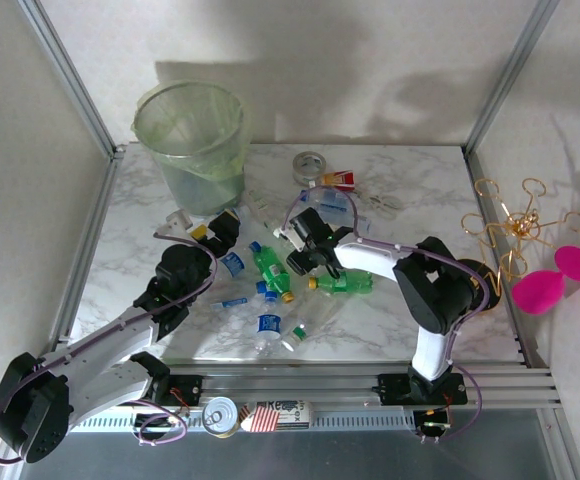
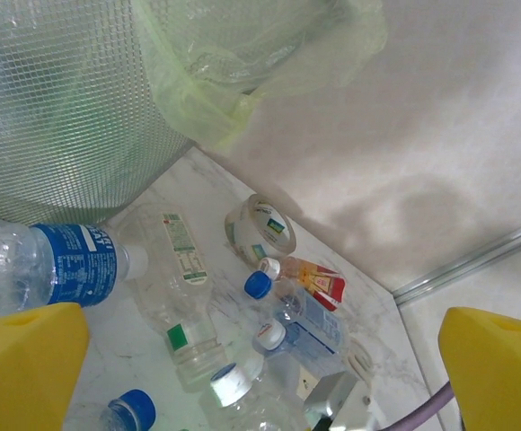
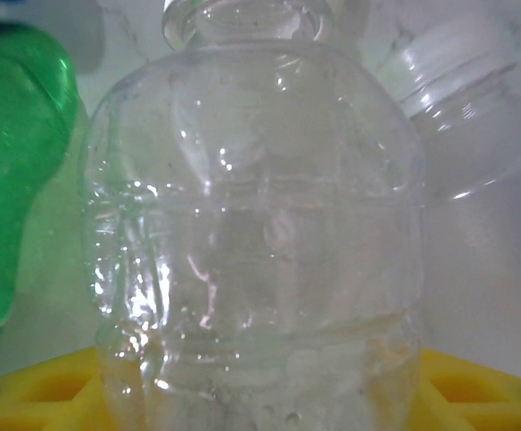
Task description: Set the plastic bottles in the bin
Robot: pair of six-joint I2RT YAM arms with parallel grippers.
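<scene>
Two questions: left gripper (image 2: 260, 377)?
— Wide open, empty, near the bin (image 1: 185, 165).
— And right gripper (image 1: 305, 250)?
— Around a clear bottle (image 3: 260, 224) on the table (image 1: 410, 190); squeezing or not, can't tell. Other bottles (image 1: 268, 325) strewn round it

- Bin (image 1: 190, 125): pale translucent green with a fine grid pattern on its wall; the liner is pale green.
- Worktop (image 1: 420, 210): white marble with grey veins.
- Green bottle (image 1: 269, 266): bright green.
- Second green bottle (image 1: 350, 283): same green, with a yellow cap.
- Labelled bottle (image 2: 54, 265): clear, with a blue label, white print and a white cap.
- Clear bottle (image 3: 251, 233): colourless.
- Tape roll (image 1: 310, 165): grey.
- Left hand (image 2: 262, 364): yellow pads (image 2: 27, 368).
- Right hand (image 3: 260, 395): yellow pads (image 3: 485, 391).
- Wire frame (image 1: 510, 225): gold.
- Rounded shapes (image 1: 555, 278): magenta.
</scene>
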